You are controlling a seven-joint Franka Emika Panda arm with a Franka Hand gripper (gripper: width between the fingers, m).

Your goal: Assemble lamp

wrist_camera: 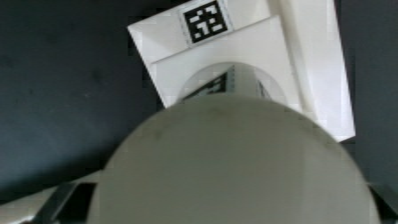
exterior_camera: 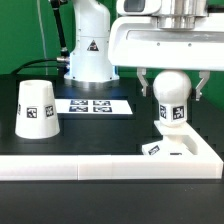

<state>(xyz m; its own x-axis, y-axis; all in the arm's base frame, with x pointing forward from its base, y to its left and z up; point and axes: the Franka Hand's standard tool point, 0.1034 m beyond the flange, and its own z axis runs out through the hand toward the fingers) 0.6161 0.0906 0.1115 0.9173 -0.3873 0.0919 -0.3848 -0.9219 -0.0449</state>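
My gripper (exterior_camera: 173, 92) hangs at the exterior view's right, its two fingers shut on the round head of the white bulb (exterior_camera: 172, 90). The bulb stands upright, a tag on its stem, with its foot on or just above the flat square base (exterior_camera: 160, 149); I cannot tell whether they touch. In the wrist view the bulb's head (wrist_camera: 231, 165) fills the near part of the picture, and beyond it lies the base (wrist_camera: 240, 45) with its tag. The tapered shade (exterior_camera: 36, 108) stands apart on the table at the exterior view's left.
A white raised wall (exterior_camera: 100, 166) runs along the table's front and turns up beside the base at the right. The marker board (exterior_camera: 95, 104) lies behind, in front of the white robot pedestal (exterior_camera: 88, 55).
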